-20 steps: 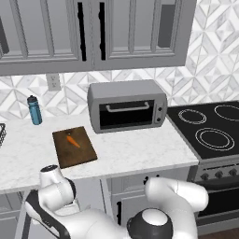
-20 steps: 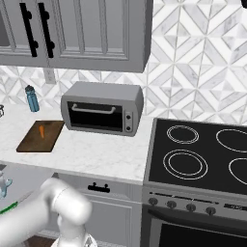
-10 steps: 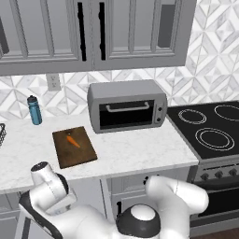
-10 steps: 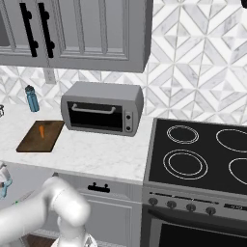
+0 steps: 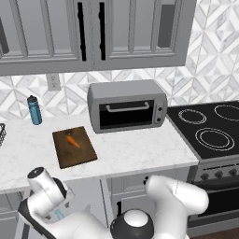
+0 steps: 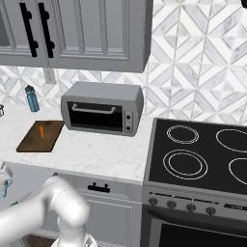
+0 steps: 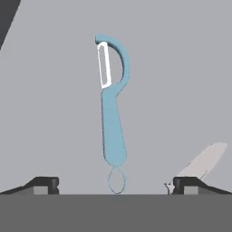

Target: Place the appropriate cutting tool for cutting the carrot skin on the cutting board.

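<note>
One peeler (image 7: 112, 131), light blue, pale blade; lies flat on a grey surface between the spread, empty jaws of the gripper (image 7: 115, 185). Judged light, stiff, slim; best pinched mid-handle. Knife blade (image 7: 201, 164) just beside. Carrot (image 5: 72, 140) on cutting board (image 5: 79, 155), worktop (image 5: 140, 151).

Toaster oven (image 5: 127, 111): showing no readable text or brand.
Stove knobs (image 6: 179, 205): bearing no legible numbers.
Bottle (image 5: 34, 110): carrying no label.

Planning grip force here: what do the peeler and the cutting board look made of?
The peeler looks like smooth matte plastic: uniform light blue, with a pale, probably metal blade. The cutting board looks like wood: dark brown with faint grain, flat and unglossy.
</note>
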Robot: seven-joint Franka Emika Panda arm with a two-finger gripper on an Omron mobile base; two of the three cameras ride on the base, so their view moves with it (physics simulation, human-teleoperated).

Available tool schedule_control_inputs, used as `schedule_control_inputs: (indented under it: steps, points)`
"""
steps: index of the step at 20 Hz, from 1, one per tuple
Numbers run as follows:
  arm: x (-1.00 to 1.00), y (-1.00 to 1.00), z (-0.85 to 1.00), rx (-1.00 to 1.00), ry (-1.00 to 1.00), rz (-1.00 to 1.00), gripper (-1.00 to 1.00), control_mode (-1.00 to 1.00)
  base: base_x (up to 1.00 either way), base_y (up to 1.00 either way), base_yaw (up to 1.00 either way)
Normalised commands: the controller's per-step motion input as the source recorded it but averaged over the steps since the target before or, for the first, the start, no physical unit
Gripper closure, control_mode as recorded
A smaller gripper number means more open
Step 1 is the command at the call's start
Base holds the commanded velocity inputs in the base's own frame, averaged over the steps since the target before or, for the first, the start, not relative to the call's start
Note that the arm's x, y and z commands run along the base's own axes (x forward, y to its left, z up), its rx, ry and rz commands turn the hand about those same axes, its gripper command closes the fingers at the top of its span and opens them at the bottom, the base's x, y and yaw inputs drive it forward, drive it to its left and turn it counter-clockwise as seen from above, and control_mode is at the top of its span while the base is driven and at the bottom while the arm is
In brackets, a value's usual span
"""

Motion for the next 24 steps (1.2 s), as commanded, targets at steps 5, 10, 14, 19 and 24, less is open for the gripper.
schedule_control_inputs:
  steps: [5,10,14,19,24]
  points:
    - [0.45,0.0,-0.26,0.0,-0.03,0.06,-1.0,-1.0,0.0,0.0,0.0]
    - [0.22,0.17,-0.2,0.02,0.0,0.0,-1.0,-1.0,0.0,0.0,0.0]
    - [0.0,0.28,-0.23,0.03,0.0,0.0,-1.0,-1.0,0.0,0.0,0.0]
    - [0.0,0.14,-0.3,0.01,0.0,0.0,-1.0,-1.0,0.0,0.0,0.0]
    - [0.01,0.0,-0.3,0.0,0.0,-0.01,-1.0,-1.0,0.0,0.0,0.0]
